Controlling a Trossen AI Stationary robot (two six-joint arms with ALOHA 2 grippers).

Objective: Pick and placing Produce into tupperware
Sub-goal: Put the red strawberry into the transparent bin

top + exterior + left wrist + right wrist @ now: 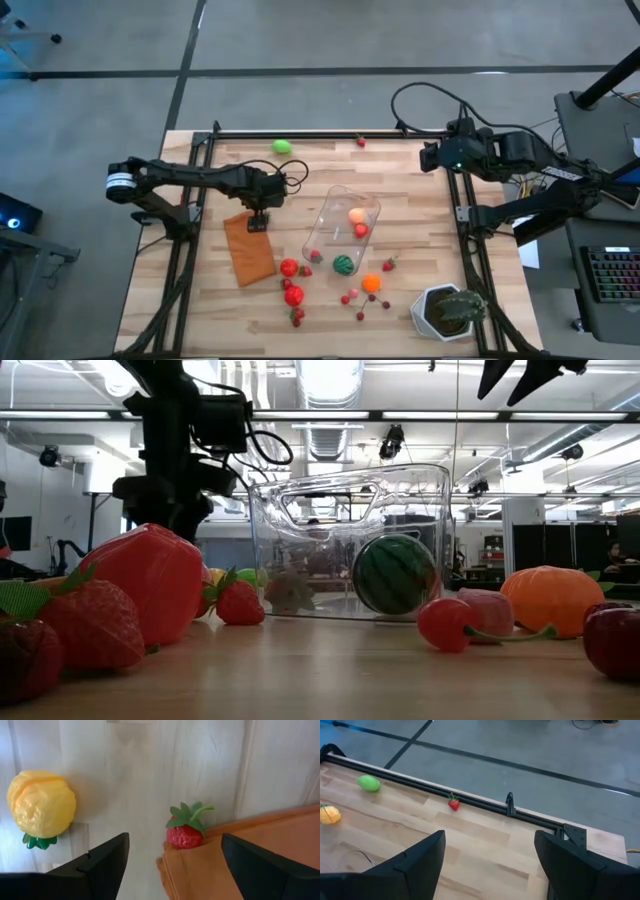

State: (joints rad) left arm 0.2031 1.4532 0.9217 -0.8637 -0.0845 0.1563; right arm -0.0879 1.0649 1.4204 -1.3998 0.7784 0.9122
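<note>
My left gripper point(258, 222) points down, open, over the far corner of the flat brown-orange rectangle point(248, 248). Its fingers stand on either side of a small red strawberry point(185, 834) that lies against that rectangle's edge point(200, 865), without touching it. A yellow fruit point(42, 805) lies on the wood beside it. The clear tupperware point(342, 232) stands mid-table with an orange piece, a red piece and a small watermelon inside. My right gripper point(490, 840) hangs open, high over the table's far right corner point(430, 157).
Loose produce lies near the front edge: red fruits point(292, 282), an orange fruit point(371, 283) and cherries point(360, 302). A green fruit point(282, 146) and a small strawberry point(361, 141) lie by the far rail. A potted plant point(448, 310) stands front right.
</note>
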